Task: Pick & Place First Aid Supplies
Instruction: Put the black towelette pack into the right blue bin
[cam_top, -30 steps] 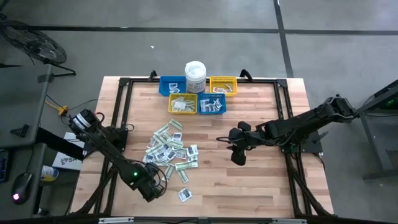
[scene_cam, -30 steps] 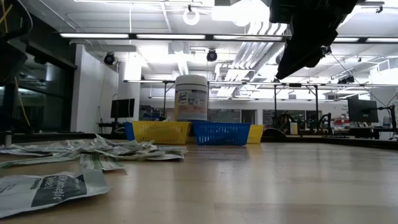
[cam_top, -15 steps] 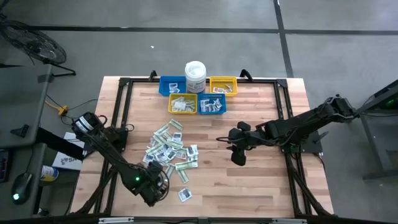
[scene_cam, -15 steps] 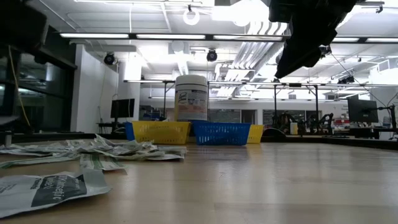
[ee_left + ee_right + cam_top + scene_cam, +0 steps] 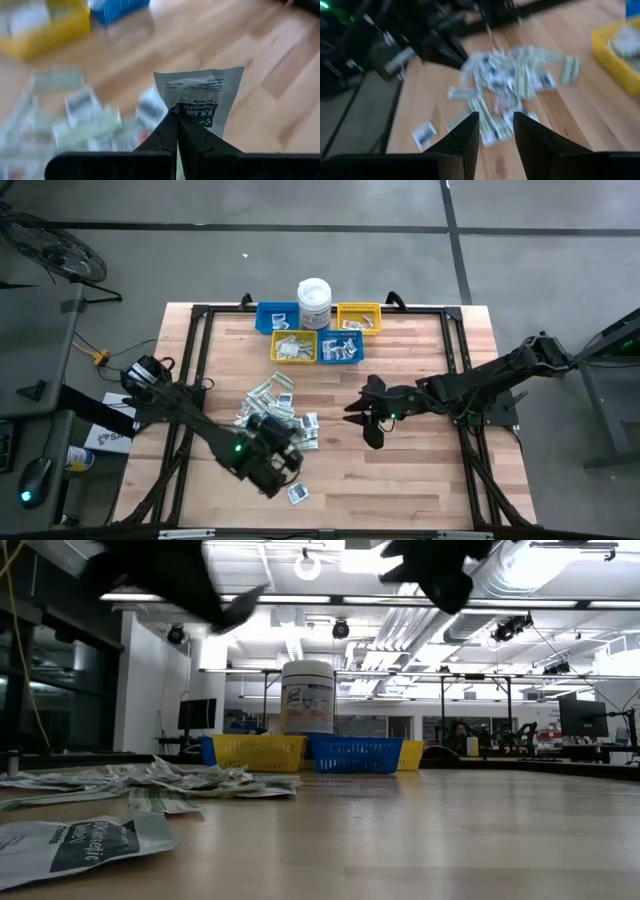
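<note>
The first aid supplies are small paper packets heaped in a loose pile [image 5: 275, 415] on the wooden table left of centre; one packet [image 5: 298, 493] lies alone near the front edge. My left gripper [image 5: 285, 442] hovers over the pile's near side, shut on a white packet with dark print [image 5: 202, 97]. My right gripper [image 5: 352, 415] hangs open above the table just right of the pile, its fingers [image 5: 470, 131] pointing toward it with nothing between them. In the low view both arms show only as dark shapes at the top. My left gripper pinches the white packet between its two fingertips [image 5: 172, 120] at one crumpled edge [image 5: 175, 106], near a corner. The fingers slant down toward the table's far side. The rest of the packet sticks out past the fingertips, lifted clear of the table.
At the far edge stand a white lidded tub [image 5: 314, 302] and four small bins: blue [image 5: 277, 317] and yellow [image 5: 360, 317] behind, yellow [image 5: 294, 346] and blue [image 5: 341, 348] in front, with packets in them. Bare wood lies to the right of the pile and bins.
My left gripper has risen from near the table's front edge, gone toward the far right over the pile's near side and turned about, staying shut. My right gripper has tipped its fingers and shifted slightly toward the pile, staying open.
</note>
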Robot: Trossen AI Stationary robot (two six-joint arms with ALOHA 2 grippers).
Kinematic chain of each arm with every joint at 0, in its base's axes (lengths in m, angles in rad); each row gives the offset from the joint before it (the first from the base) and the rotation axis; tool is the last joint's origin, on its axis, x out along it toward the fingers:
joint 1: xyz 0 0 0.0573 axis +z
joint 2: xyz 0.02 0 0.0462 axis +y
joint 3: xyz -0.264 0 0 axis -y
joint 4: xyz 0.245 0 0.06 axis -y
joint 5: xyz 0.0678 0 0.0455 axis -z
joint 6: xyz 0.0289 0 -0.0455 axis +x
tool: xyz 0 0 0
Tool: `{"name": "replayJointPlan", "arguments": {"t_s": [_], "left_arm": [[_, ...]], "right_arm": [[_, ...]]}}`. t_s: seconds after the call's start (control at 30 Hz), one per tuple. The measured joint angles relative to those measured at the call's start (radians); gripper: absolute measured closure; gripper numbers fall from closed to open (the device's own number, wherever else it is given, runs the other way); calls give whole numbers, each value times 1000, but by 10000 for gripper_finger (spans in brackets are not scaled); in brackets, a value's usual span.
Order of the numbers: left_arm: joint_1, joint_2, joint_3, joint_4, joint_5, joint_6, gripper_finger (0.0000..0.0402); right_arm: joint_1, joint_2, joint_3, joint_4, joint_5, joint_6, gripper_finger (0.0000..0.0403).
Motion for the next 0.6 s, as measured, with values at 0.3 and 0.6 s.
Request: {"name": "replayJointPlan", "arguments": {"t_s": [0.3, 0.6], "left_arm": [[160, -2, 133, 146, -80, 524, 401], [235, -2, 141, 278, -86, 717, 401]], "right_arm": [[33, 9, 0, 163, 176, -133, 289], [37, 10, 0, 150, 257, -129, 247]]}}
